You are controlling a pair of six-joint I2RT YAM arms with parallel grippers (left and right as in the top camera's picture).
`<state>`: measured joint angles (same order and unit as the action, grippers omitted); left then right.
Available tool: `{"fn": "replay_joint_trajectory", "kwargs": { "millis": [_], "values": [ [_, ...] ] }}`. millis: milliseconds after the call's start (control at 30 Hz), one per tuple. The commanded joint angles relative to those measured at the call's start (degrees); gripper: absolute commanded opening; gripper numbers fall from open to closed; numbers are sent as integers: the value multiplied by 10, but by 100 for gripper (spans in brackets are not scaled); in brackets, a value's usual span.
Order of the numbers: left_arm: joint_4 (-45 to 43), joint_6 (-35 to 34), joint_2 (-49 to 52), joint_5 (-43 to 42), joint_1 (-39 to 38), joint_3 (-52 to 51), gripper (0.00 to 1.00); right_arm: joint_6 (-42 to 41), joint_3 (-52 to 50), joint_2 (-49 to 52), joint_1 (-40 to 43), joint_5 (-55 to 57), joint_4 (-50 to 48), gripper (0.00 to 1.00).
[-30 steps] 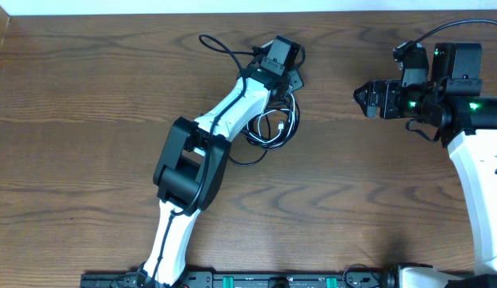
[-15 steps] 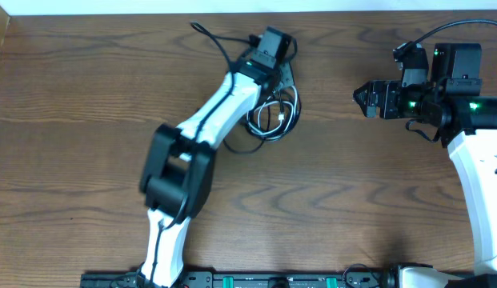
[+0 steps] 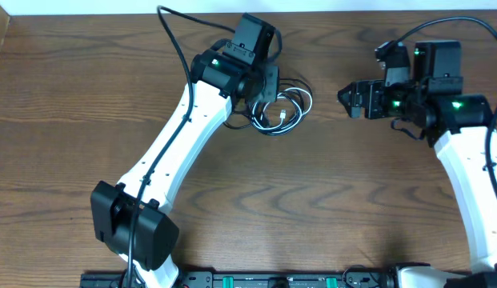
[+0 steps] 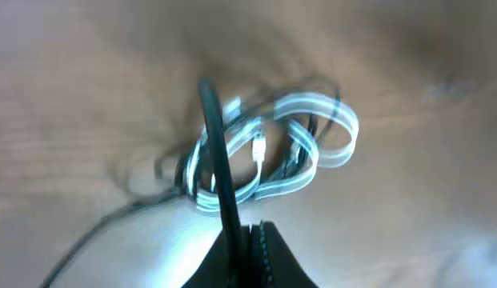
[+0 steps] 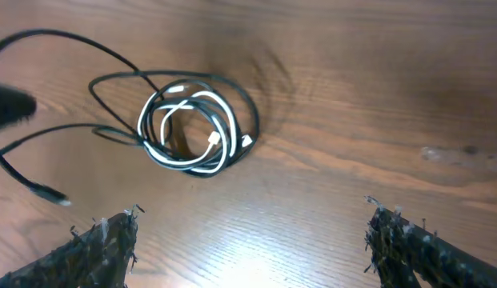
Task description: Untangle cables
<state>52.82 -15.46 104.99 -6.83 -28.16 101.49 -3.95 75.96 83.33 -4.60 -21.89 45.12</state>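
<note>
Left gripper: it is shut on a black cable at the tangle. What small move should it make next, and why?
Probably the left gripper should pull the black cable slowly away from the white cable. Its jaws are shut on that black strand, which crosses the white loops; the right gripper hangs open, apart from both, so nothing pins the tangle.

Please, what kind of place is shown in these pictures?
Probably a robotics lab workbench: a white left arm and right arm stand at a wooden table, with tangled cables lying between them.
</note>
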Motion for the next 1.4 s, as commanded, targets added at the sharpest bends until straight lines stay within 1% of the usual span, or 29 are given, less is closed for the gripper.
{"fn": "replay_joint_trajectory", "kwargs": {
  "millis": [0, 67, 167, 233, 333, 567, 633, 767, 933, 967, 1067, 1100, 1167, 1267, 1367],
  "values": [
    [38, 83, -11, -55, 8, 1, 8, -11, 10, 14, -13, -3, -2, 90],
    [69, 106, -11, -59, 12, 1, 8, -14, 10, 20, -16, -3, -4, 90],
    [94, 111, -11, -64, 22, 1, 8, -14, 10, 26, -19, -3, -5, 90],
    [102, 122, -11, -84, 29, 1, 7, -16, 10, 30, -20, -3, -6, 90],
    [101, 151, -11, -169, 48, 1, 7, -16, 10, 38, -21, -3, -8, 90],
    [97, 159, -11, -300, 94, 1, 7, -18, 10, 43, -26, -11, -23, 91],
    [97, 159, -11, -319, 104, 2, 7, -18, 10, 45, -31, -18, -31, 91],
    [93, 158, -15, -326, 119, 4, 7, -26, 10, 55, -49, -23, -47, 91],
    [97, 159, -18, -326, 137, 4, 8, -68, 10, 90, -69, -23, -75, 89],
    [100, 159, -18, -326, 139, 4, 12, -68, 10, 99, -73, -23, -83, 89],
    [101, 159, -18, -326, 140, 4, 15, -68, 10, 118, -82, -23, -103, 88],
    [101, 159, -18, -326, 140, 4, 15, -68, 10, 127, -84, -22, -113, 89],
    [90, 159, -21, -326, 140, 4, 8, -68, 10, 138, -85, -22, -125, 89],
    [58, 158, -38, -326, 140, 4, 8, -67, 10, 149, -86, -22, -137, 89],
    [10, 145, -77, -326, 140, 4, 8, -67, 10, 161, -86, -11, -150, 89]
  ]
}}
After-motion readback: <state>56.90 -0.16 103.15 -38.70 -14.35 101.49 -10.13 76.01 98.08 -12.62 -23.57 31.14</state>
